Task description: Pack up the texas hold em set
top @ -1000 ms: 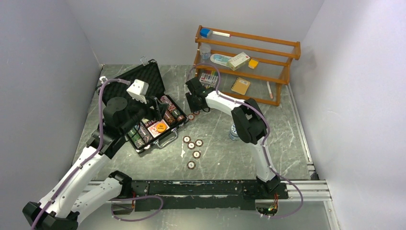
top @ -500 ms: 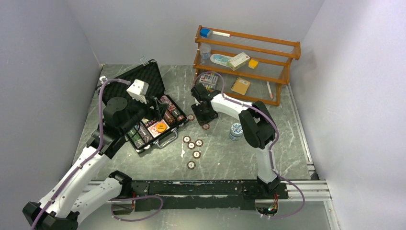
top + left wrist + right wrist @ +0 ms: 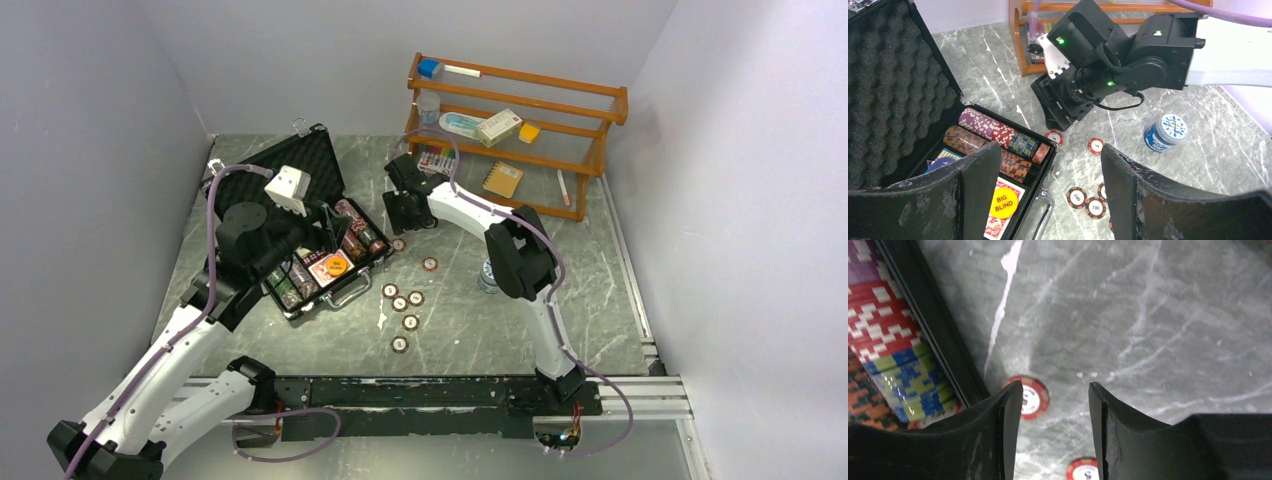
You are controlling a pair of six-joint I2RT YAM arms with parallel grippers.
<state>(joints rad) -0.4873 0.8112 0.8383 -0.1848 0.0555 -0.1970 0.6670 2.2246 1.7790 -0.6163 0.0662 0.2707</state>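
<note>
**Case part-filled, loose chips not yet packed**

The black briefcase-style case (image 3: 300, 165) lies open at the left-centre of the grey marbled worktop (image 3: 480, 340), with its foam-lined lid (image 3: 893, 90) propped up. Inside, rows of purple, red, green and brown poker chips (image 3: 998, 135) sit on edge. A red-backed card deck (image 3: 998, 225) lies near the front with the orange "BIG BLIND" disc (image 3: 1004, 204) on top of it. That much looks packed.

Outside the case:

- One red-rimmed chip (image 3: 1030, 399) lies flat just beside the case's right edge.
- Another red-rimmed chip (image 3: 429, 264) lies nearby.
- A cluster of five brown-rimmed chips (image 3: 400, 303) lies nearer the arm bases.
- A short blue-and-white tub (image 3: 1165, 131) stands further right.

The right claw (image 3: 1054, 390) hovers low by the nearest red chip, fingers apart and nothing between them. The left claw (image 3: 1048, 150) hangs above the case, spread wide and empty.

I judge the job roughly halfway. The loose chips must go in, then the lid must come down and the latches be fastened.
</note>
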